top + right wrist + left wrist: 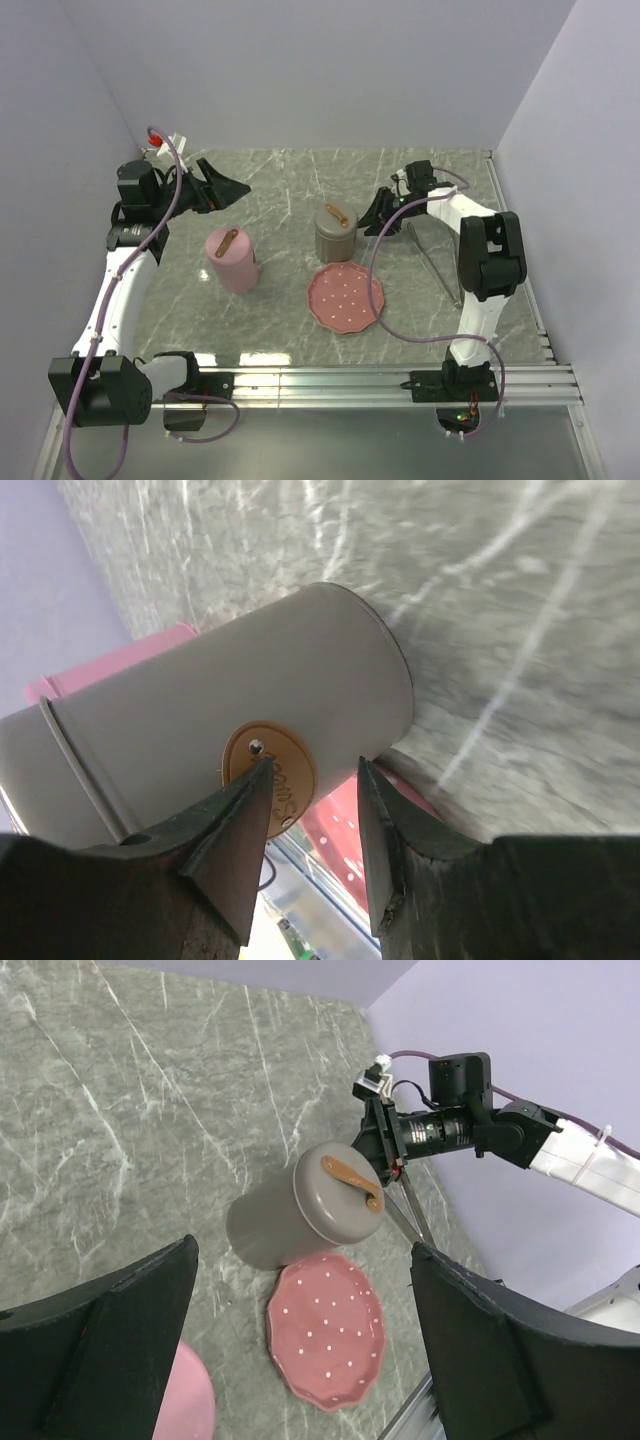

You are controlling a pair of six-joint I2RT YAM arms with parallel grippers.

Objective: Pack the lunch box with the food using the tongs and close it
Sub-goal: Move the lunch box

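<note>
- The left end effector point(222, 183) hangs in the upper left of the top view. Its jaws are spread wide with nothing between them.
- The pink canister point(232, 258) stands upright left of centre with its lid on. In the left wrist view only a blurred corner of it shows at the bottom edge.
- The grey canister point(336, 232) stands at centre on the surface point(280, 190), also lidded with a tan strap point(352, 1180) across the top. The lids hide whatever is inside both canisters.
- The pink scalloped plate point(345, 297) lies just below the grey canister.
- The right end effector point(312, 767) sits against the grey canister's right side, jaws partly open with only the canister wall in the gap. One fingertip overlaps the round tan label on the canister's side; whether it touches is unclear.
- The tongs point(435, 262) lie flat at the right, their upper end visible just below the right end effector.
</note>
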